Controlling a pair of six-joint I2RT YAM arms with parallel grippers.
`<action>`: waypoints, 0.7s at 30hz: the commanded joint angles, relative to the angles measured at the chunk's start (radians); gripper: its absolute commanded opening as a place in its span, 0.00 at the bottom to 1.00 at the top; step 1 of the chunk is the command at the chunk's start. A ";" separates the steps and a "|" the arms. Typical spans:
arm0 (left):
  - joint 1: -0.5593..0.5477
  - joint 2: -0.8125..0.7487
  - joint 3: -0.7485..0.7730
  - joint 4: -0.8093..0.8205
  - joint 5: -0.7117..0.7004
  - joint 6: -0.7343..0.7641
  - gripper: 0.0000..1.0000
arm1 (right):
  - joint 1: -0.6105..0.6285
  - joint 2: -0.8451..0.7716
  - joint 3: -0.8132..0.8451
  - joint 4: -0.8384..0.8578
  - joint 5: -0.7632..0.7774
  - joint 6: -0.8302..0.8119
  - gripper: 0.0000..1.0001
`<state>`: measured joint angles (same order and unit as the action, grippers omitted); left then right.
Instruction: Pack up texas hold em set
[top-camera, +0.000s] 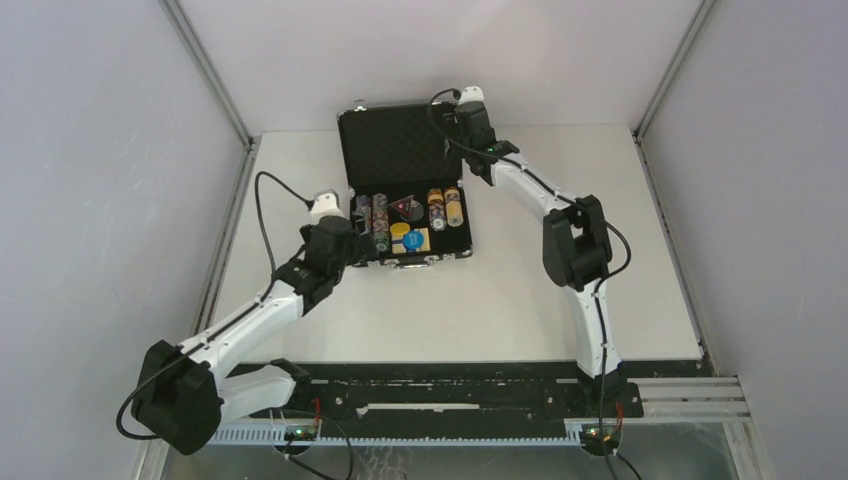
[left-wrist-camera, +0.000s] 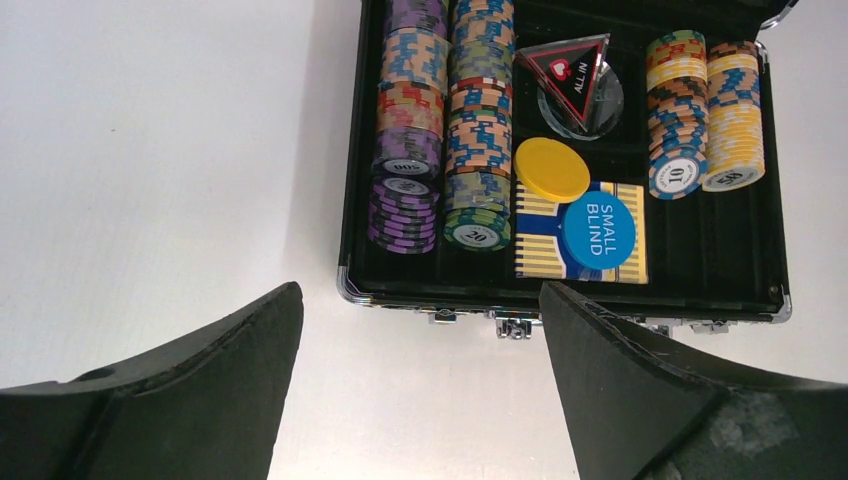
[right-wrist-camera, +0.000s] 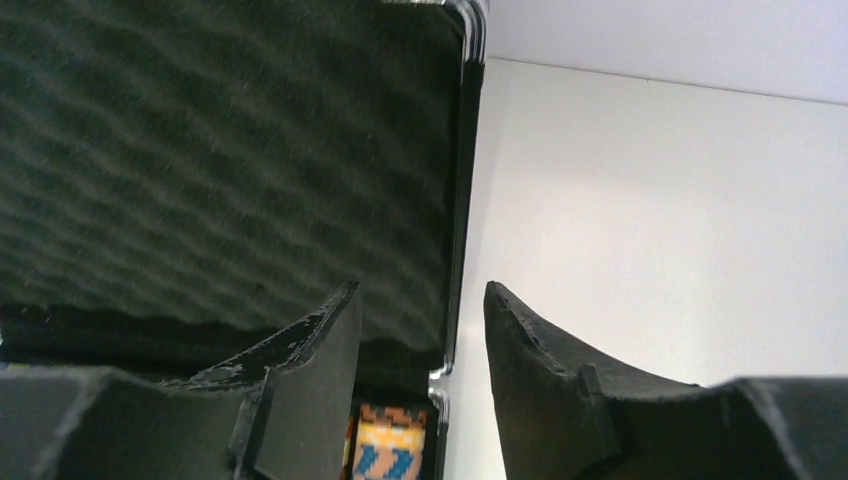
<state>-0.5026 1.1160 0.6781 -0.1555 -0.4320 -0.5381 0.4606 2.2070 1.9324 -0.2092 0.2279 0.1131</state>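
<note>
The briefcase (top-camera: 392, 150) lies open toward twelve o'clock on the table (top-camera: 500, 310), with its foam-lined lid standing up at the far side. From my left wrist I see into the tray. Two long rows of poker chips (left-wrist-camera: 445, 120) fill its nine o'clock side, and two shorter rows sit at three o'clock; the long rows' far ends are cut off by the frame. In the middle, toward twelve, the red-black triangular token (left-wrist-camera: 570, 70) reads ALL IN. It covers most of a pale disc (left-wrist-camera: 600, 110), so I cannot make out that disc's face. Toward six lies the yellow-blue card box (left-wrist-camera: 540, 255), partly buried under the yellow disc (left-wrist-camera: 552, 170) and the blue disc (left-wrist-camera: 598, 230) marked SMALL BLIND.

My left claw (left-wrist-camera: 420, 300) is spread wide with nothing in it, just outside the case's front rim at its seven o'clock corner. My own right-hand finger (left-wrist-camera: 640, 400) hides part of the latches.

My right claw (right-wrist-camera: 422, 295) sits at the lid's two o'clock corner. Its jaws are parted, and the lid's silver edge (right-wrist-camera: 462, 200) runs between them with a gap on both sides. I cannot tell whether either pad brushes it. Below, only the end of a row of chips shows between my fingers.
</note>
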 joint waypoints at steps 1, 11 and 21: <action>0.007 -0.021 -0.021 0.047 -0.037 -0.021 0.92 | -0.026 0.078 0.109 0.046 0.025 -0.044 0.55; 0.010 -0.016 -0.031 0.050 -0.046 -0.014 0.92 | -0.037 0.165 0.192 0.145 0.047 -0.096 0.25; 0.012 -0.022 -0.026 0.036 -0.026 -0.027 0.92 | 0.020 -0.040 -0.163 0.415 0.123 -0.138 0.00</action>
<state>-0.4976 1.1126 0.6613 -0.1398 -0.4530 -0.5442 0.4480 2.3276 1.9285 0.0013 0.2695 0.0372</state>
